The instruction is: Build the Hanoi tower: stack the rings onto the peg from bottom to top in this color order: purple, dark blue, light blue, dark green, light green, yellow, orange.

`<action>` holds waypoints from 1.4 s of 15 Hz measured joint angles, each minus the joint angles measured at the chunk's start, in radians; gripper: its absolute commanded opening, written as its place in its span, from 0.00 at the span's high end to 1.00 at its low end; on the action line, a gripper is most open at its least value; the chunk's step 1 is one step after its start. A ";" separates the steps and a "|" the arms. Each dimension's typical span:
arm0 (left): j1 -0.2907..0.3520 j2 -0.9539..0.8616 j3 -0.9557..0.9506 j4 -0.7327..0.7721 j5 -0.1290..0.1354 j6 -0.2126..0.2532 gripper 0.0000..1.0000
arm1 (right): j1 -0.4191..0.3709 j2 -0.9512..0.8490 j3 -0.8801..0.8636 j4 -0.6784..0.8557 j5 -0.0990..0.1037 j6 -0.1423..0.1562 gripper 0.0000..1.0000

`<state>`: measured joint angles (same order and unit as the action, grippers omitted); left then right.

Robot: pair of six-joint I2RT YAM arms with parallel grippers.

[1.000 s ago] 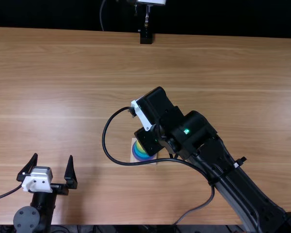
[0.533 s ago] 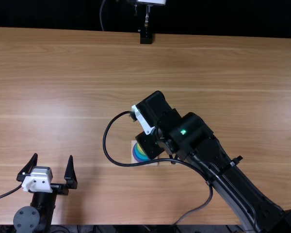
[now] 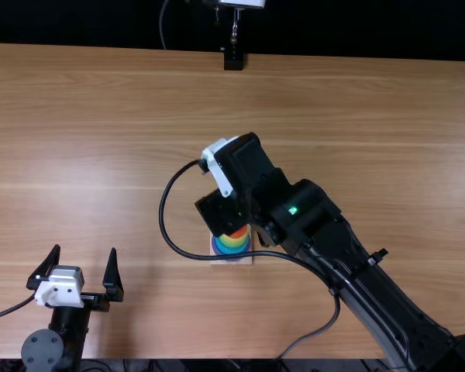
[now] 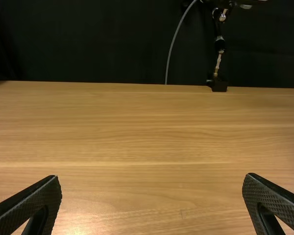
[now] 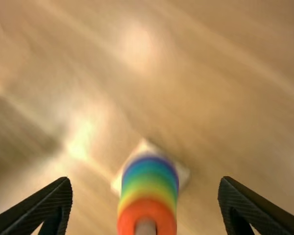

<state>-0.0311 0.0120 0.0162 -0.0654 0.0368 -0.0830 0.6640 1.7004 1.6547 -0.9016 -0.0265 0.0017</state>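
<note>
In the top view, my left gripper (image 3: pixel 85 249) rests at the near left, fingers apart; the left wrist view has this gripper (image 4: pixel 153 177) open and holding nothing. My right gripper (image 3: pixel 219 175) is above the table just beyond the ring stack (image 3: pixel 232 242), partly covering it. In the right wrist view, the open gripper (image 5: pixel 146 180) has nothing between its fingers. The rings sit around the wooden peg (image 5: pixel 145 226) on the pale square base (image 5: pixel 183 174): the orange ring (image 5: pixel 127 218) is uppermost, with yellow, green, blue and purple bands below.
The right arm's black cable (image 3: pixel 164 225) loops left of the stack and crosses over its near side. At the far table edge stands a small black stand (image 3: pixel 233 59). The wooden table (image 3: pixel 101 155) extends around the stack.
My right gripper has shifted left and slightly away from the near edge, its head tilting. The orange ring and more of the stack have come into sight. The left arm has stayed still.
</note>
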 measured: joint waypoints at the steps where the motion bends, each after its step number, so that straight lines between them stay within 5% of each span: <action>1: 0.000 0.000 0.000 0.000 -0.001 0.000 0.00 | -0.030 0.000 0.000 0.097 0.000 -0.001 0.00; 6: 0.000 0.000 0.000 0.000 0.000 0.000 0.00 | -0.367 -0.244 -0.150 0.462 0.015 -0.001 0.00; 14: 0.000 0.000 0.000 0.001 -0.001 0.001 0.00 | -0.628 -0.995 -0.887 0.856 0.012 -0.006 0.00; 21: 0.000 0.000 0.000 0.000 0.000 0.001 0.00 | -0.673 -1.595 -1.319 0.869 0.012 -0.007 0.00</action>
<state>-0.0311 0.0116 0.0166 -0.0650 0.0372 -0.0822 -0.0093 0.1059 0.3359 -0.0322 -0.0143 -0.0055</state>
